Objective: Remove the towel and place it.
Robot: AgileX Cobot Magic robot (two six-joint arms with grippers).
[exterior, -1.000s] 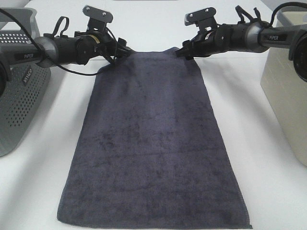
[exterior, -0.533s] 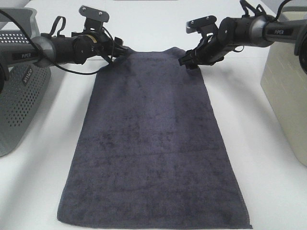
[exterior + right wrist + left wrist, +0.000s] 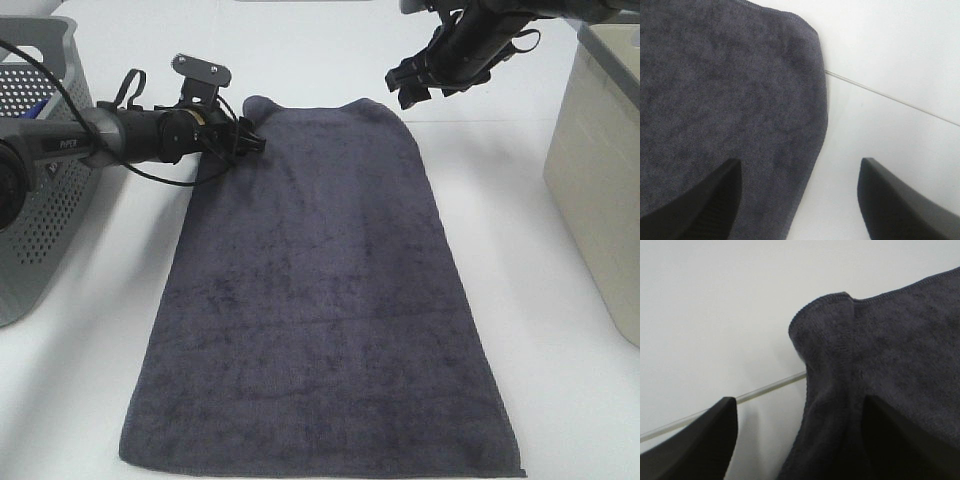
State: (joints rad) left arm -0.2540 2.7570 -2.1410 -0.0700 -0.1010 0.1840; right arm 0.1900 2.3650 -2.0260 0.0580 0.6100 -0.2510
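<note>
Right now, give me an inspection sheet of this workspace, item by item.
Surface: white table, a thin seam line across it.
Job's things: towel spread flat lengthwise; far left corner slightly rumpled.
Clutter: nothing seen.
Hands: left hand open, low at the towel's far left corner, one finger over the cloth; right hand open, raised above the far right corner, holding nothing.
Cables: black cable looping along the left arm.
Surroundings: grey perforated basket at left, beige bin at right.

Right pincer [image 3: 408, 85] has lifted off the towel [image 3: 315, 300].
</note>
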